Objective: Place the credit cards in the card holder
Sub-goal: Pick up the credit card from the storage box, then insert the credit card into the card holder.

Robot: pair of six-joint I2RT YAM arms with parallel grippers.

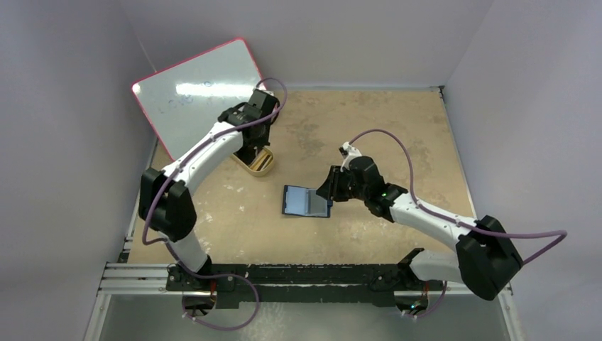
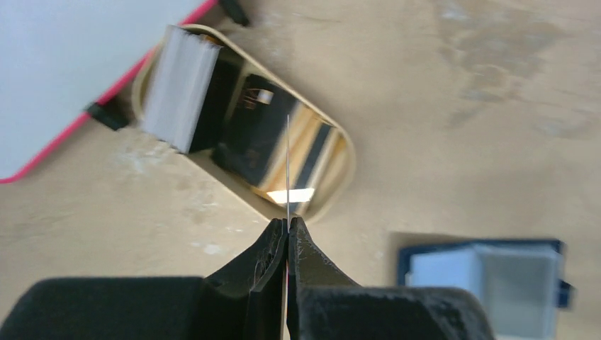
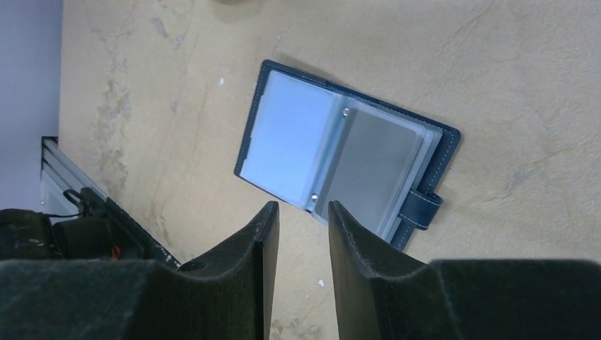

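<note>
My left gripper (image 2: 289, 223) is shut on one thin credit card (image 2: 288, 170), seen edge-on as a fine line rising from the fingertips. It hangs just above a gold oval tin (image 2: 345, 159); a pale stack (image 2: 181, 88) stands on edge in the tin's far end. The card holder (image 3: 340, 152), a navy wallet, lies open on the table with glossy pockets up and its snap tab (image 3: 419, 209) at one side. My right gripper (image 3: 301, 207) stands open just off the wallet's near edge, with nothing between its fingers. From above, the card holder (image 1: 307, 201) lies mid-table, left of the right gripper (image 1: 332, 193).
A whiteboard (image 1: 199, 92) with a red rim leans at the back left, behind the tin (image 1: 261, 163). A metal rail (image 1: 142, 273) runs along the near table edge. Grey walls close in the left, right and back sides.
</note>
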